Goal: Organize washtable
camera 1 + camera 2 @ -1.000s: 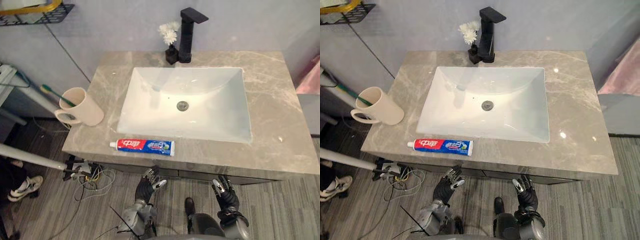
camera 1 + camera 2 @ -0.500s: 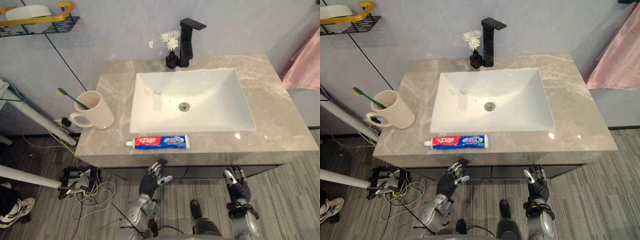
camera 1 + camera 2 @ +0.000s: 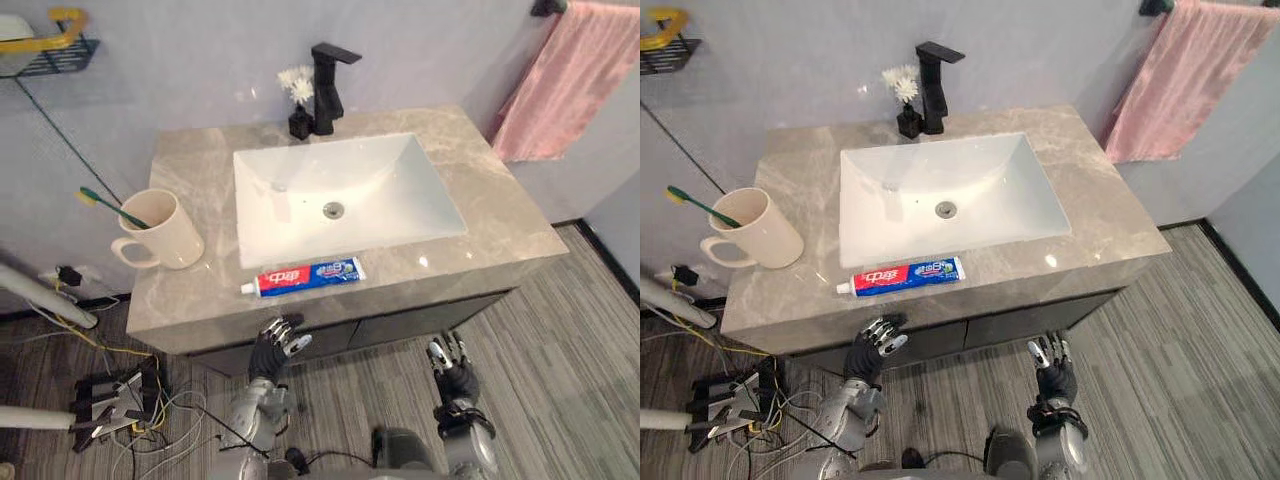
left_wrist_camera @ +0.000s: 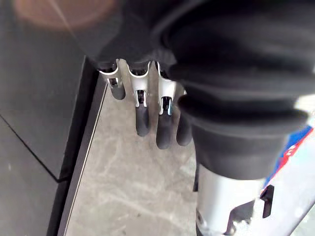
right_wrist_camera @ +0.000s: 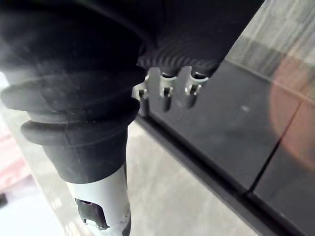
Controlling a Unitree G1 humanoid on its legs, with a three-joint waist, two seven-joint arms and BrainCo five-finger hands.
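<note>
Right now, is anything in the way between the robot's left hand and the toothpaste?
Nothing visible does. The left hand hovers below the front edge of the counter, and the toothpaste lies just beyond that edge.

The left hand (image 3: 272,346) and right hand (image 3: 455,376) have slim silver fingers with dark tips; black ribbed covers sheathe each wrist, with silver-grey forearms behind.
</note>
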